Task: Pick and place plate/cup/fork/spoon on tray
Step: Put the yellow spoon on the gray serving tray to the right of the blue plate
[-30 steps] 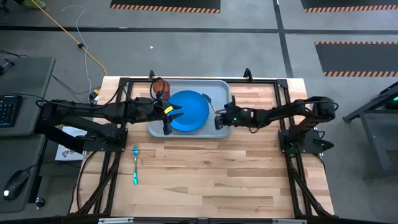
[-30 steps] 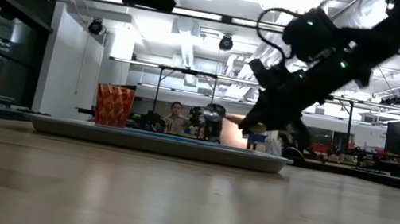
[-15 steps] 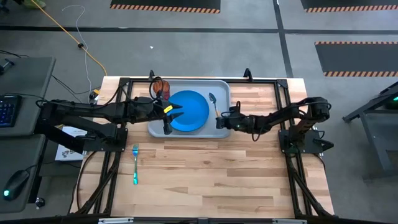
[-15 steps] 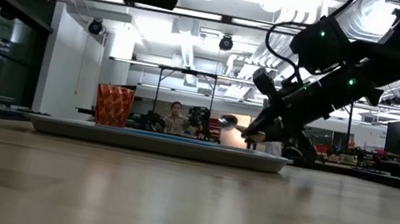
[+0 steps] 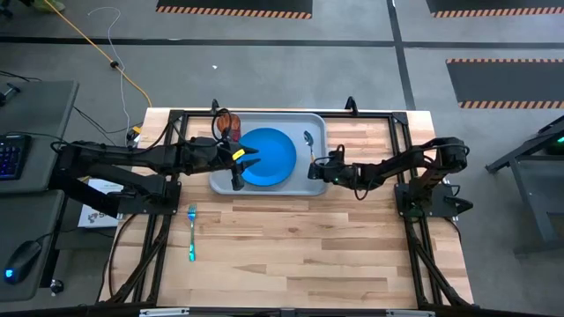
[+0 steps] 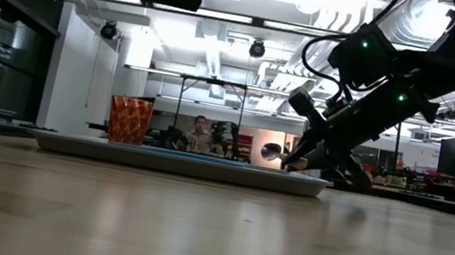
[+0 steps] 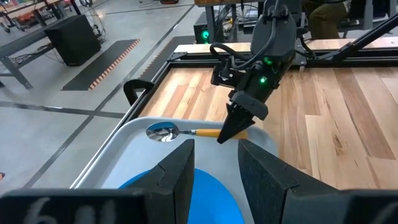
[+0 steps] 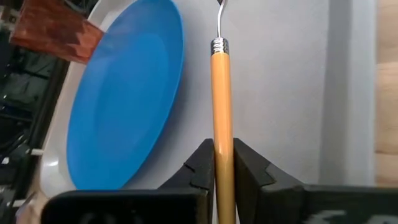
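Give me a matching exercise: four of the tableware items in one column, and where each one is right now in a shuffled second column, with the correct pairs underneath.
Things:
1. plate
2. cup
3. fork
4. spoon

Places:
A. lying on the bare wooden table, off the tray
B. held by its orange handle in the right pincer, above the tray's right side
C. standing in a far corner of the tray
D. flat in the middle of the tray

Pairs: 1-D, 2-C, 3-A, 4-B
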Controlling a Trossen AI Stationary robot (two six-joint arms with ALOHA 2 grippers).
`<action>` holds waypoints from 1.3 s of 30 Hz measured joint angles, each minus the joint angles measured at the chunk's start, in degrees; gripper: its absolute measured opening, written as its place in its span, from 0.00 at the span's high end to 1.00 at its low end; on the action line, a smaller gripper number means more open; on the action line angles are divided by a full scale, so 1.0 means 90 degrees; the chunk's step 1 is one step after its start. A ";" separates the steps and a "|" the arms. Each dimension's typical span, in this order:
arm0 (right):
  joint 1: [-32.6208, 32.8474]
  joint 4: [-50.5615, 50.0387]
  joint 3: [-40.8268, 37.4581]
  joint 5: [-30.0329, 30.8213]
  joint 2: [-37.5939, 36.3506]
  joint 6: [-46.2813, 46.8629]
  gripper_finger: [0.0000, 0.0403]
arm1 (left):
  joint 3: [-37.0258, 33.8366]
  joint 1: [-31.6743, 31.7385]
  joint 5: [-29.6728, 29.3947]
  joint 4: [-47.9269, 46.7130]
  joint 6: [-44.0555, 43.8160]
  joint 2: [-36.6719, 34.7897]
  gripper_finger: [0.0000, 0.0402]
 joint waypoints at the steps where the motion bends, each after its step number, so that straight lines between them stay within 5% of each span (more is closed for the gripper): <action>1: 0.0000 -0.0009 0.0000 0.0062 0.0000 0.0004 0.94 | -0.0001 0.0000 0.0000 0.0003 0.0000 0.0000 0.71; 39: -0.0051 -0.0981 0.0022 0.0373 -0.0005 0.1089 0.92 | -0.0002 0.0000 0.0000 -0.0020 -0.0002 -0.0001 0.71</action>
